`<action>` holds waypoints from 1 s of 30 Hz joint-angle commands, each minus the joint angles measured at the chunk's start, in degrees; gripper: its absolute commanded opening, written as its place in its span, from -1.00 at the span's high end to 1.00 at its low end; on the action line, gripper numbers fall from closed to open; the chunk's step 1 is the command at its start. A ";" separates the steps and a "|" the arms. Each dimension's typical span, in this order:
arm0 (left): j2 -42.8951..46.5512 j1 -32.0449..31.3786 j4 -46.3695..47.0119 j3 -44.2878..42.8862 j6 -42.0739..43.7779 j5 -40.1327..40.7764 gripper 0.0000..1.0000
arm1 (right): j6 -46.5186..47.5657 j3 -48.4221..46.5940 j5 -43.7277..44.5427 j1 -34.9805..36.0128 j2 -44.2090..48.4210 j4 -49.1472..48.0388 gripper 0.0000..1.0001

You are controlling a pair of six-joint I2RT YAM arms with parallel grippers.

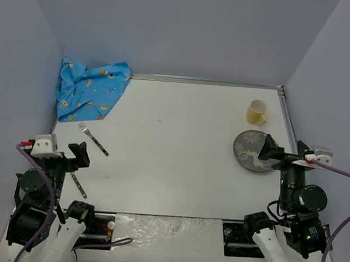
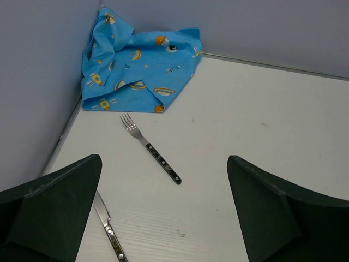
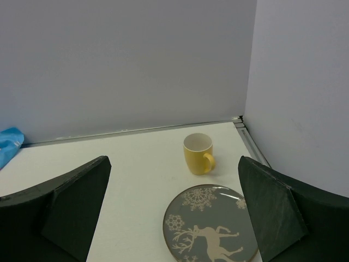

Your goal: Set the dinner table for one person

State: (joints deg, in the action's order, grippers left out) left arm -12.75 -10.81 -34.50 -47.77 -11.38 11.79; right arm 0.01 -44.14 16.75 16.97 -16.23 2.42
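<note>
The left arm (image 1: 34, 186) is bent up on its own side. The left gripper (image 1: 76, 158) points forward, its two dark fingers (image 2: 54, 210) spread wide with nothing between them. The right arm (image 1: 300, 198) is bent too. The right gripper (image 1: 282, 150) is spread just as wide, holding nothing.

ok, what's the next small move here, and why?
Probably reach the open, empty left gripper toward the crumpled blue cloth in the far-left corner. It lies bunched on that arm's side, and fork, knife and plate are scattered; the mat likely goes down first.
</note>
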 commanded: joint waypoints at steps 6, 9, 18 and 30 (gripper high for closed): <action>-6.51 0.00 3.44 -0.74 -1.12 -2.73 -0.94 | -3.55 -2.07 -3.13 0.43 0.13 -2.98 -1.00; -9.53 0.00 3.47 -1.59 -1.96 -3.33 -0.94 | -7.18 -2.34 -3.05 0.43 -0.87 -2.68 -1.00; -35.72 0.00 8.13 -11.89 -6.97 -6.71 -0.94 | -14.66 0.28 -12.98 0.43 -5.01 0.49 -1.00; -87.20 7.17 9.80 -45.59 -11.20 -13.12 -0.94 | -16.00 -0.40 -24.82 0.49 -20.16 0.57 -1.00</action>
State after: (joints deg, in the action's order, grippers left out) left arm -88.70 -7.75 -27.61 -81.97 -19.70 2.33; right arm -15.78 -43.36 -2.09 16.97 -30.99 6.34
